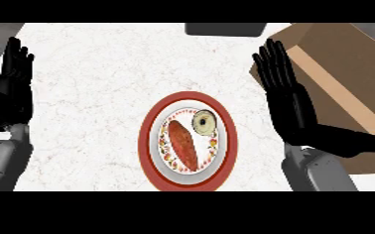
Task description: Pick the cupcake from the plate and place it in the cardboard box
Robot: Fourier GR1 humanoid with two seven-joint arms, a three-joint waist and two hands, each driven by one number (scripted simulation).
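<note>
Right hand (289,96) nearer, fingers straight, holding nothing; cupcake (204,122) lies to its left (on plate (147,144)), box (344,79) behind.

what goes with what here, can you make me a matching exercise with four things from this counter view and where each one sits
Things:
1. cupcake
2. cardboard box
3. left hand
4. sweet potato

Places:
A. open at the view's left edge
B. right side of the counter, behind the right hand
C. upper right part of the plate
D. middle of the plate, lying lengthwise

Pairs: 1-C, 2-B, 3-A, 4-D
</note>
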